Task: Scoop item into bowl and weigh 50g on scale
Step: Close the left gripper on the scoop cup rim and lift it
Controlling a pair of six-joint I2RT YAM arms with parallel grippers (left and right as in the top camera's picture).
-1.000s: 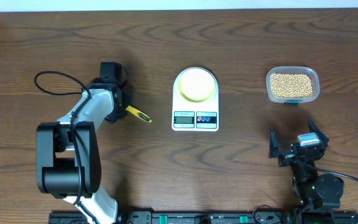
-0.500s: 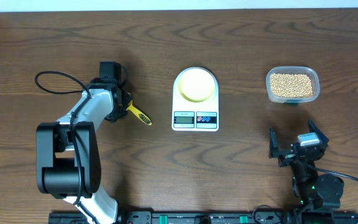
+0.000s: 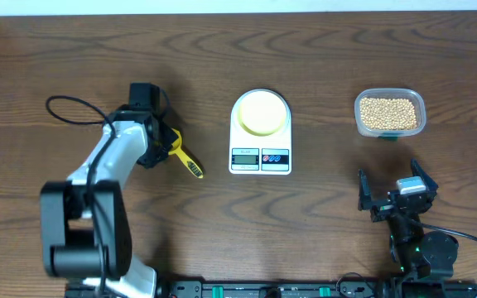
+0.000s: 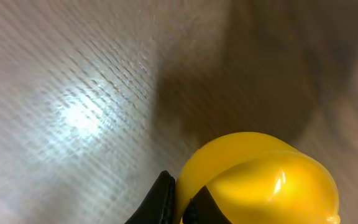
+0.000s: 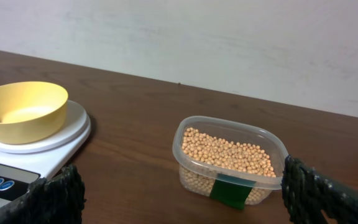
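Note:
The pale yellow bowl [image 3: 261, 112] sits on the white scale [image 3: 260, 134], also seen in the right wrist view: bowl [image 5: 22, 111], scale [image 5: 17, 163]. The tan beans [image 3: 387, 112] fill a clear tub [image 3: 416, 116] at the right; beans [image 5: 229, 151]. My left gripper [image 3: 160, 141] is shut on a bright yellow measuring spoon [image 3: 184, 156], its scoop filling the left wrist view [image 4: 260, 180] close over the table. My right gripper [image 3: 392, 199] is open and empty, near the front edge, below the tub.
A black cable [image 3: 69, 112] loops above the table left of the left arm. A green label [image 5: 229, 190] marks the tub's front. The wall stands behind the table's far edge.
The left arm has shifted slightly and the spoon's handle has swung down and to the right. The right arm has not moved.

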